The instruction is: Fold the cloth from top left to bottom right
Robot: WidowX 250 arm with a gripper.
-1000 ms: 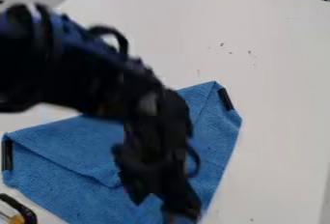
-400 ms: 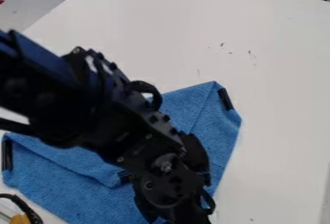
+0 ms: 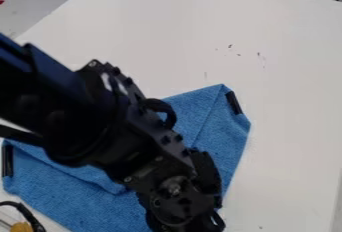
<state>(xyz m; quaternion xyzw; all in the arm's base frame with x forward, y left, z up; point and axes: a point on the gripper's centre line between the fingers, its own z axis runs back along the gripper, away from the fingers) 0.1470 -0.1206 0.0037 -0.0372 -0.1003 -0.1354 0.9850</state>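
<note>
The cloth (image 3: 230, 141) is blue and lies on the white table (image 3: 287, 101), partly hidden under the arm (image 3: 113, 121). It is partly folded, a flap (image 3: 99, 176) lying over its left part, with dark strips (image 3: 234, 103) at its left and upper right corners. The gripper (image 3: 187, 221) is over its lower part; I cannot tell how wide its jaws are.

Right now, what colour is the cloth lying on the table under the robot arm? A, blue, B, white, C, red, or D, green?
A. The cloth is plainly blue where it shows on both sides of the black arm, lying on the white table.
</note>
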